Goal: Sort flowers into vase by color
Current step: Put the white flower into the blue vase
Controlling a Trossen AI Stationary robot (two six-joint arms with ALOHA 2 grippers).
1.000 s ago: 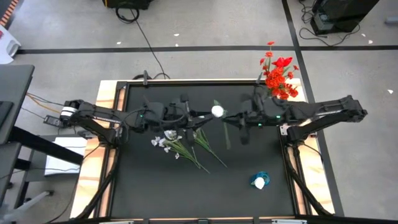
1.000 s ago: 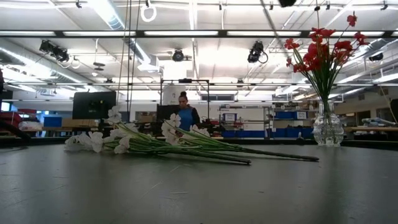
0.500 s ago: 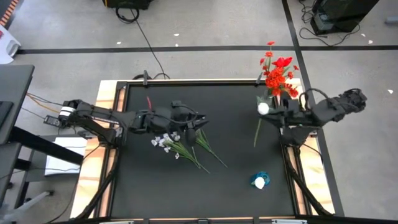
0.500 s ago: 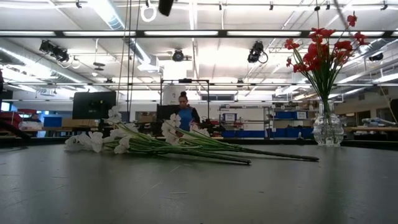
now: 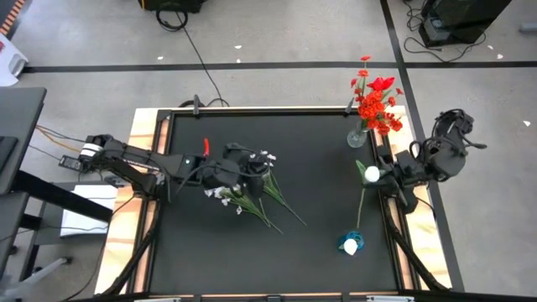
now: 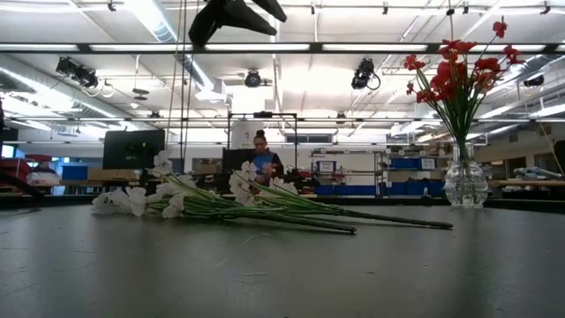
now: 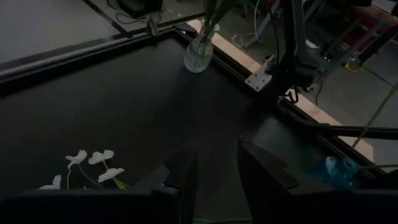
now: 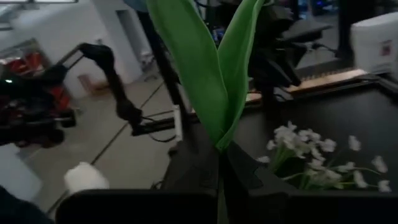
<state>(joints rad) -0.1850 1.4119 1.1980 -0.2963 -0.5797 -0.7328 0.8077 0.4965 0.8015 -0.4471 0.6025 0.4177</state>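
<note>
My right gripper (image 5: 383,174) is at the table's right edge, shut on a white flower; its bloom (image 5: 371,174) is beside the fingers and its stalk (image 5: 362,210) runs toward a small blue vase (image 5: 351,244) that holds a white bloom. A clear vase (image 5: 358,138) at the far right holds the red flowers (image 5: 377,105). Several white flowers (image 5: 239,195) lie flat on the table's left half. My left gripper (image 5: 252,161) is open and empty above them; in the left wrist view (image 7: 214,177) some of their blooms (image 7: 93,160) show beside it. My right gripper pinches the white flower's green stalk (image 8: 220,186) between its two fingers, just below where two long leaves (image 8: 211,74) spring from it. The fingers come level from the table's right side and lie across the stalk. The flower is lifted clear of the table.
The table has a raised black frame (image 5: 252,109). Across the table, the clear vase (image 6: 465,181) stands at the right and the flower pile (image 6: 229,208) at the left. A person (image 6: 262,163) stands in the room behind. Bare table lies between the pile and the vases.
My right gripper has drawn back from the table's middle to its right edge, carrying the white flower away from my left gripper. The flower's stalk still points toward the near edge. My left gripper has gone back left and down over the flower pile.
</note>
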